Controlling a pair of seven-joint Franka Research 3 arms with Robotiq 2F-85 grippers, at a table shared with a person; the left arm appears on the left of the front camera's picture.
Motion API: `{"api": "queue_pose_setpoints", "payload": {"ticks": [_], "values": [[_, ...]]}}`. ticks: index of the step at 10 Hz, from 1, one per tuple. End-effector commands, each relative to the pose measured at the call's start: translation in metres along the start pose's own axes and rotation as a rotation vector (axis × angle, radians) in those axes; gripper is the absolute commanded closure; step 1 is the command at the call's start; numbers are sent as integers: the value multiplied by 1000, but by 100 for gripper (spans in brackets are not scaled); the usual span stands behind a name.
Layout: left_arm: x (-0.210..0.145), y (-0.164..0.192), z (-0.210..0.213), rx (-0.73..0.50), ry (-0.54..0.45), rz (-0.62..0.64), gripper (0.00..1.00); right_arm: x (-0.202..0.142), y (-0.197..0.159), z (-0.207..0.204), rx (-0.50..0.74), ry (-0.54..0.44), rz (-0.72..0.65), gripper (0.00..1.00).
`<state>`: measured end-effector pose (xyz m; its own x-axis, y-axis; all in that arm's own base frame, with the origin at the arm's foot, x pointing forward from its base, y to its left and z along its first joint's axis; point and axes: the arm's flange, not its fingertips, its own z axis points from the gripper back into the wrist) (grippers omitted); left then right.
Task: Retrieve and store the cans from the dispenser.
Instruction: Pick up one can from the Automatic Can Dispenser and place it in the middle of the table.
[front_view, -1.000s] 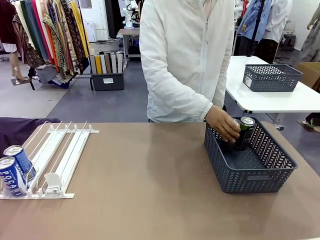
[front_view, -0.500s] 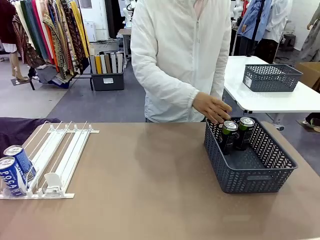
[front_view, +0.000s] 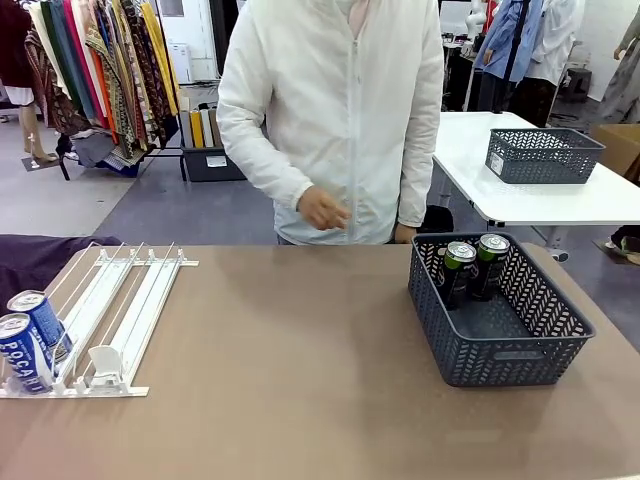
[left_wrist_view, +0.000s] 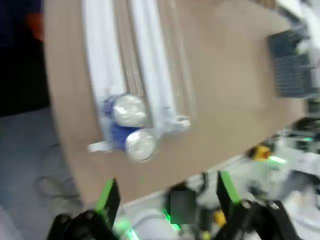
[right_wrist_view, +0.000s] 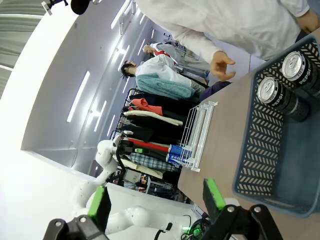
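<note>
Two black Pepsi cans (front_view: 458, 268) are pictured standing upright, side by side, at the far end of the dark grey basket (front_view: 500, 362) on the right of the counter (front_view: 300, 390). A second ago the second of them was still being set down beside the first by the person's hand (front_view: 322, 212). That hand has since been lifted out of the basket and drawn back in front of the white jacket, well apart from the cans. The person has also shifted towards the robot's left.

Two blue-and-white Pocari cans (front_view: 24, 360) are left where they were. They are lined up one behind the other at the low, near end of the white dispenser (front_view: 130, 300), by the counter's left edge.

In the blurred left wrist view, the left gripper (left_wrist_view: 167, 187) is held above the counter's near edge. Its green-padded fingers are spread wide with nothing between them, and the Pocari cans' silver tops can be seen beyond. The right gripper (right_wrist_view: 156, 200) is likewise seen fully parted and empty in the right wrist view, with the basket and its two cans well beyond the fingers.
</note>
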<state>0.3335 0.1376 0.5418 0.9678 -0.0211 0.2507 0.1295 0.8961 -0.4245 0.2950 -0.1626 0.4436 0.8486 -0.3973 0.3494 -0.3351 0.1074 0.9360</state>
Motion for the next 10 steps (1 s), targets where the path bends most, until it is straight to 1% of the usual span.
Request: {"api": "queue_pose_setpoints", "payload": {"ticks": [1, 3, 4, 5, 8, 9, 10], "values": [[-40, -20, -17, 429, -43, -142, 0, 3, 4, -1, 12, -6, 2, 0], [-38, -32, -39, 516, -70, -143, 0, 3, 4, -1, 12, -6, 2, 0], [-33, -40, -47, 434, -50, -144, 0, 3, 4, -1, 12, -6, 2, 0], [-30, -28, -16, 437, -43, -182, 0, 3, 4, -1, 12, -6, 2, 0], [-30, -28, -16, 437, -43, -182, 0, 3, 4, -1, 12, -6, 2, 0], [-34, -33, -24, 439, -56, -189, 0, 3, 4, -1, 12, -6, 2, 0], [-28, -39, -44, 462, -45, -226, 0, 3, 4, -1, 12, -6, 2, 0]]}}
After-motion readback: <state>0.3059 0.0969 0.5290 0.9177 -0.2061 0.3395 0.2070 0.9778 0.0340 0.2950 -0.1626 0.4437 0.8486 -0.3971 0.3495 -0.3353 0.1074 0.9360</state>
